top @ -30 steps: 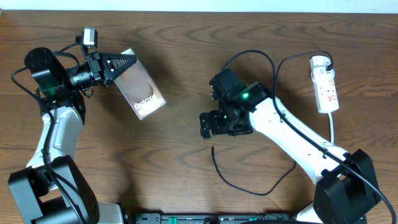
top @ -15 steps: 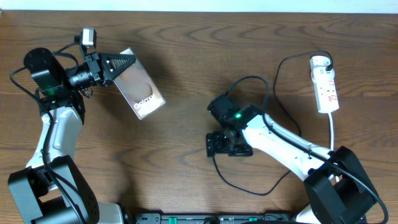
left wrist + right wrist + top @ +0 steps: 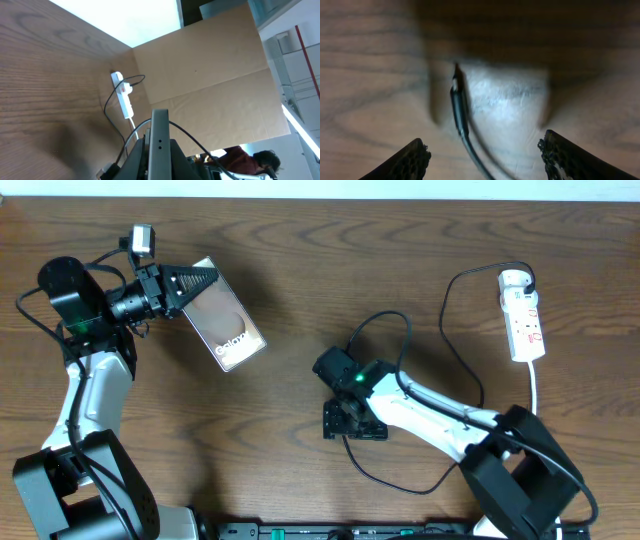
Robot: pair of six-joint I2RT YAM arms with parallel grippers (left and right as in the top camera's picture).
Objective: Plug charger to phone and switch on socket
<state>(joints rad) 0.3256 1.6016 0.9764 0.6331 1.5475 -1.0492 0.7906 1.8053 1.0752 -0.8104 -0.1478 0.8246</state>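
Note:
The phone (image 3: 227, 315) with white "Galaxy" text is held tilted above the table at the upper left by my left gripper (image 3: 190, 283), which is shut on its top end; its thin edge (image 3: 159, 145) stands between the fingers in the left wrist view. The black charger cable (image 3: 385, 475) loops across the lower middle. Its plug tip (image 3: 456, 82) lies on the table between my right gripper's (image 3: 482, 157) wide-open fingers. My right gripper (image 3: 352, 420) hovers low over that tip. The white socket strip (image 3: 524, 315) lies at the far right; it also shows in the left wrist view (image 3: 123, 96).
The strip's white cord (image 3: 534, 385) runs down the right side. A black cable (image 3: 455, 330) arcs from the strip's top end toward the right arm. A cardboard wall (image 3: 210, 85) stands beyond the table edge.
My right gripper has moved toward the front, coming down over the cable's plug tip. The left arm and the phone have not moved.

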